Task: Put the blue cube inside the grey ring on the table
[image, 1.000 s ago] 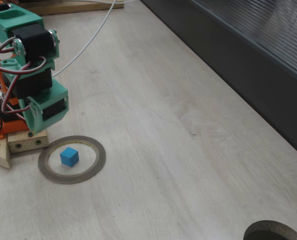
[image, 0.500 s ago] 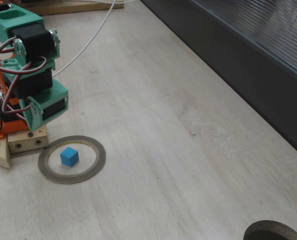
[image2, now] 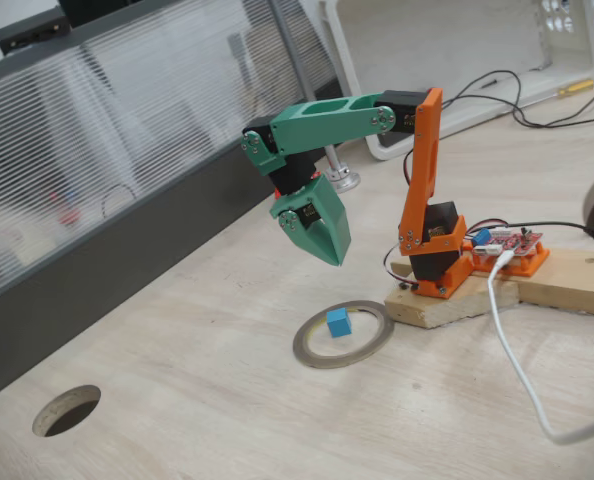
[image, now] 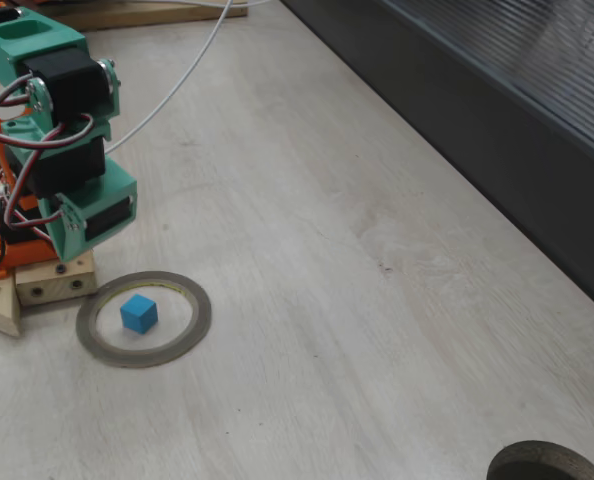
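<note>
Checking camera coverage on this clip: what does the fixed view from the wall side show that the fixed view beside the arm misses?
The wall-side view alone shows the whole arm: the orange upright, the green tool hanging above the table, the red circuit board. The close view alone takes in the servo wiring. Both show the blue cube lying inside the grey ring, free of the tool, plus the white cable and the round hole.

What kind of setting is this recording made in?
Probably a hobby or lab workbench. A small green and orange arm is bolted to a bare wood block with an exposed red circuit board and loose cables, on a pale wood-grain table beside a ribbed translucent partition.
</note>
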Robot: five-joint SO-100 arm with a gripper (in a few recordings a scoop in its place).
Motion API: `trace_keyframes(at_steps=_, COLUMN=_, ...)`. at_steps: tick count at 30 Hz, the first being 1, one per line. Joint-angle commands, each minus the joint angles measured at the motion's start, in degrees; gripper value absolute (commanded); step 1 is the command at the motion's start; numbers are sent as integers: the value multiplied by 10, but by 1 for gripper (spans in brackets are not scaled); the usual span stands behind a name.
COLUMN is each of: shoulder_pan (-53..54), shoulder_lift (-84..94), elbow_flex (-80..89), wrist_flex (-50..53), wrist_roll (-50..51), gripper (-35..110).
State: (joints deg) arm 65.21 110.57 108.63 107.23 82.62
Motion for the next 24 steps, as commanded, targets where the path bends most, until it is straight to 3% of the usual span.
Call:
trace_keyframes(at_steps=1, shoulder_pan=8, shoulder_lift=6, elbow_flex=-2, wrist_flex=11, wrist_roll=10, gripper=1)
trace_keyframes(at_steps=18, shoulder_pan=12, shoulder_lift=6, elbow_flex=3, wrist_flex=14, wrist_roll=9, gripper=1)
trace_keyframes(at_steps=24, shoulder_pan=10, shoulder_lift=15, elbow_flex=98, wrist_flex=13, wrist_roll=9, gripper=1)
